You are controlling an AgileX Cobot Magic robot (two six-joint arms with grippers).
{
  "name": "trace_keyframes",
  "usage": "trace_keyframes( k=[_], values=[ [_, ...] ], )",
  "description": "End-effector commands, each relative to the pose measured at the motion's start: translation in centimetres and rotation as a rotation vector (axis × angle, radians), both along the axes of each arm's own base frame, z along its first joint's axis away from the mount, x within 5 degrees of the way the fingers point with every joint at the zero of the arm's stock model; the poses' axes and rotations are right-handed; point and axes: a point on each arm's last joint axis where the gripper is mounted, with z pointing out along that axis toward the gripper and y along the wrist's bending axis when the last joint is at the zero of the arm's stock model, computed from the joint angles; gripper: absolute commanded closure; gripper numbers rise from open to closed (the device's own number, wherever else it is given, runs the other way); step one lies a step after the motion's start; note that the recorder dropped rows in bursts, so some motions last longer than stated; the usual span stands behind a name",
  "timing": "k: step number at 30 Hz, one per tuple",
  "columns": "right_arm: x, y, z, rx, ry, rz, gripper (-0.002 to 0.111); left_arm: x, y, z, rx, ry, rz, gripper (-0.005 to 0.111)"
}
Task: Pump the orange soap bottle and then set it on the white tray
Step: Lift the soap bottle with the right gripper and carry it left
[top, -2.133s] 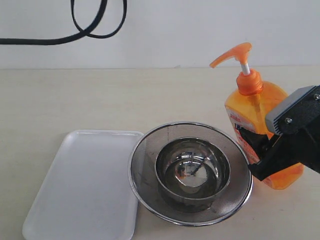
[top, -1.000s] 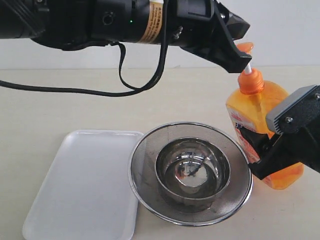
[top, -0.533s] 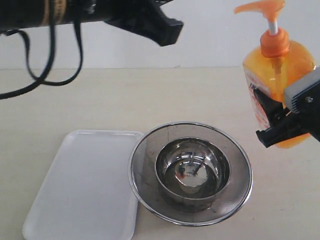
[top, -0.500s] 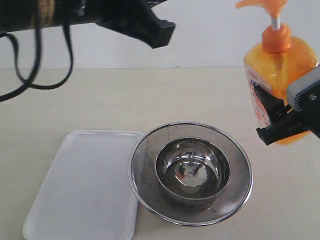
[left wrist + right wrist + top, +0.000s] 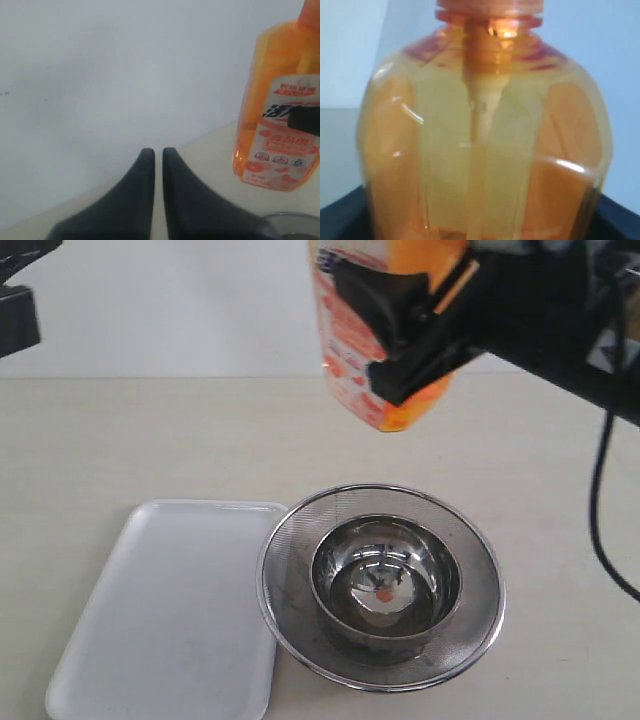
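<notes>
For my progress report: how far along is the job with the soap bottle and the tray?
Done: the right gripper is shut on the translucent orange plastic soap bottle, lifted off the table. Pumping cannot be confirmed here; the left gripper is shut, apart from it. In hand: the carry. Left: setting it on the flat white rectangular tray, now bare.

My exterior camera looks down at a slant across the table (image 5: 150,440) toward the back wall (image 5: 200,310), taking in the whole work area from middle range. My left wrist camera looks past the left gripper (image 5: 158,152) at that wall. My right wrist camera sits hard against the orange soap bottle (image 5: 485,150), which all three views share.
</notes>
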Motion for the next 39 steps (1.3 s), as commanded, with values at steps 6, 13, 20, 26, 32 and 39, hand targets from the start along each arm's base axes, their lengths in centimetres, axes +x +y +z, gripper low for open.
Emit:
trace_keyframes(
  k=[6, 13, 20, 26, 32, 39],
  values=[
    [-1.3, 11.2, 1.7, -0.010, 0.066, 0.269, 0.108, -3.3, 4.8, -0.7, 0.060, 0.163, 0.145, 0.102],
    [-0.4, 15.7, -2.9, -0.024, 0.145, 0.217, 0.108, -5.4, 7.3, -0.8, 0.078, 0.204, 0.184, 0.102],
    [-1.6, 18.7, -7.0, -0.036, 0.133, 0.180, 0.108, -6.6, 8.7, -1.4, 0.111, 0.271, 0.226, 0.102],
    [-1.5, 19.7, -10.0, -0.035, 0.190, 0.165, 0.108, -6.6, 8.8, -1.5, 0.151, 0.274, 0.228, 0.102],
    [-1.2, 20.2, -12.5, -0.011, 0.278, 0.163, 0.108, -6.7, 9.3, -1.9, 0.220, 0.298, 0.263, 0.102],
    [-1.2, 20.3, -13.2, -0.012, 0.305, 0.171, 0.092, -6.7, 9.3, -1.9, 0.238, 0.293, 0.256, 0.102]
  ],
)
